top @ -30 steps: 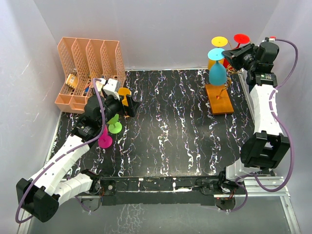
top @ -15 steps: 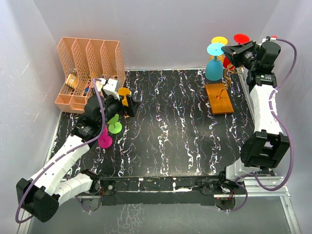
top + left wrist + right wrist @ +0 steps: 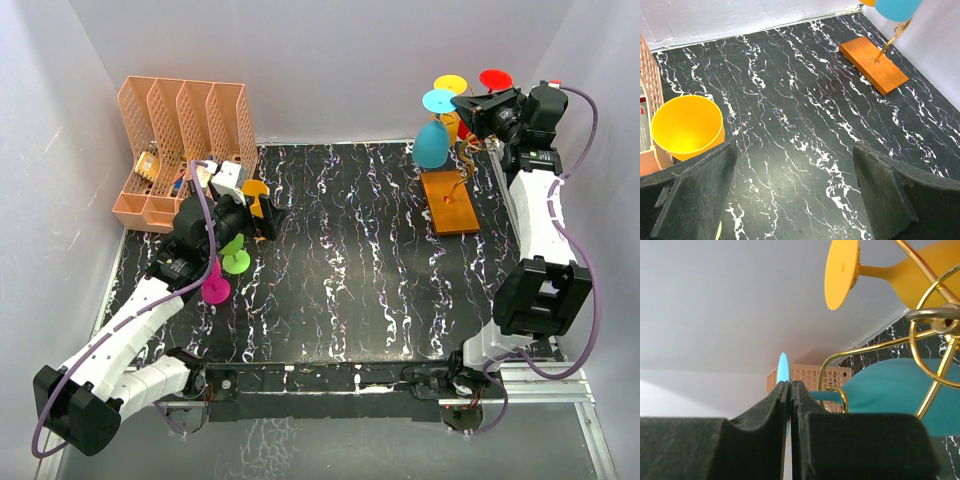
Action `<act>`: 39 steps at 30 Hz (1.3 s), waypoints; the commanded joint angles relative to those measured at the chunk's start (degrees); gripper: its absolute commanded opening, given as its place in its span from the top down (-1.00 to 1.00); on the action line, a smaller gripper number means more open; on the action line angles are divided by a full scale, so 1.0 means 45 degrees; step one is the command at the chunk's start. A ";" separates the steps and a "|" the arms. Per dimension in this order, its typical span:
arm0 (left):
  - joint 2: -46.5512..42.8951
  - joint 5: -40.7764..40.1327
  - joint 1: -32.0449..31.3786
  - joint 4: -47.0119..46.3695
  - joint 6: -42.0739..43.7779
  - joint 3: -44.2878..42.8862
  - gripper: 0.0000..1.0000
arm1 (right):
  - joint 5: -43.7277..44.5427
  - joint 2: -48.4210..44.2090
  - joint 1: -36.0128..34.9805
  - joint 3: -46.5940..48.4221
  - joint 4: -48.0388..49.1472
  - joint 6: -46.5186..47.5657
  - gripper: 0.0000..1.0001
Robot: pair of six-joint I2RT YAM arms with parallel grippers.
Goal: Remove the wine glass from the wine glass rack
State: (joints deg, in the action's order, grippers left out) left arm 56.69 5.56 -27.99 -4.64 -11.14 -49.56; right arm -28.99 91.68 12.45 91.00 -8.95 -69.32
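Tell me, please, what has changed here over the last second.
The right gripper, shut on the foot of the blue glass, has drawn it leftward, away from the middle of the rack, its bowl swinging left. The left gripper stays open and still; the rack, yellow glass and red glass have not moved.

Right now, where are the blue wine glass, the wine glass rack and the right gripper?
blue wine glass (image 3: 432,146): top view, on its bowl.
wine glass rack (image 3: 455,212): top view, on its flat orange-brown base.
right gripper (image 3: 790,386): right wrist view, between its fingertips, shut on the glass's foot.
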 commanded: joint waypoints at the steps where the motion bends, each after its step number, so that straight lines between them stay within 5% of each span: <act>1: -0.0219 0.0067 -0.0048 -0.0180 0.0048 -0.0104 -0.94 | 0.0225 0.0167 -0.0032 0.0502 0.0685 -0.0533 0.85; 25: -0.0251 0.0141 -0.0052 -0.0179 0.0012 -0.0118 -0.94 | 0.4447 -0.2649 -0.0027 -0.1511 -0.0650 -0.1686 0.85; 34: -0.0211 0.0208 -0.0051 -0.0198 -0.0045 -0.0119 -0.94 | 0.3003 -0.4102 -0.0031 -0.2520 -0.0744 -0.1469 0.85; 39: -0.0226 0.0207 -0.0050 -0.0198 -0.0063 -0.0119 -0.94 | -0.0836 -0.5176 -0.0037 -0.3874 0.1012 -0.0628 0.85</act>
State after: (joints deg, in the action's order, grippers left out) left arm 56.66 5.61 -27.99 -4.64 -11.38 -49.56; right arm -17.69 73.06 12.23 77.45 -13.91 -75.37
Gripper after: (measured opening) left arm 0.970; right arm 0.099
